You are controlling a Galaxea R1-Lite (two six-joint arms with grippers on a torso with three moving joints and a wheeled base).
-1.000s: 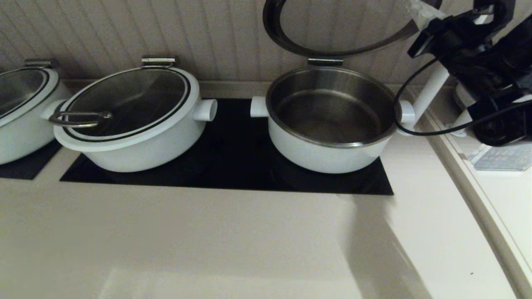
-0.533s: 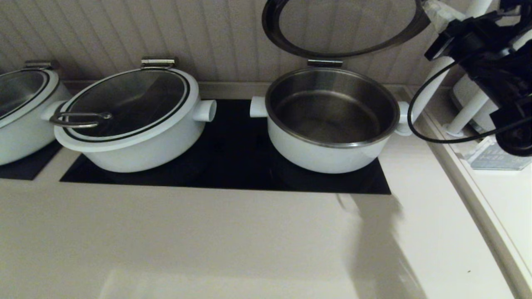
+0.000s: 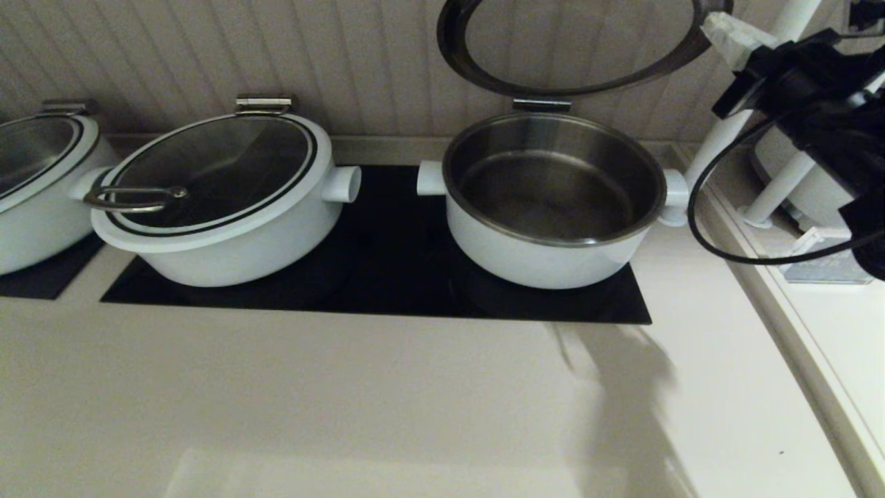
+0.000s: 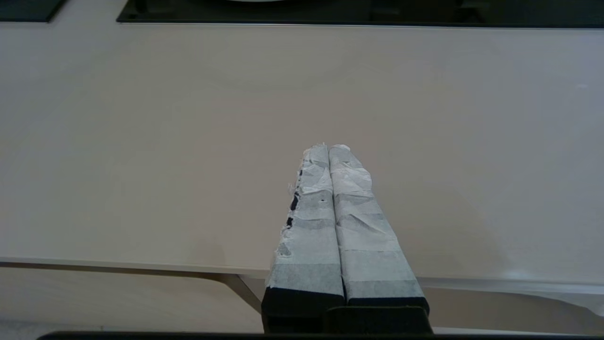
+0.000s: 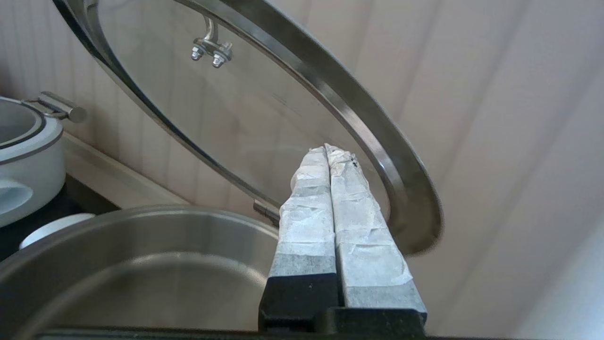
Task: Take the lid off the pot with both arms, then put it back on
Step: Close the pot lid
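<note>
Lid stands raised at the pot's twelve o'clock; right pincer closed beside it, left pincer closed over the counter.

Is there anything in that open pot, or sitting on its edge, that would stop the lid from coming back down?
Nothing visible. The lid stands raised on its hinge, and the pot below shows only its bare steel bowl. The right end effector, shut, is at the lid's rim, outside the pot.
</note>
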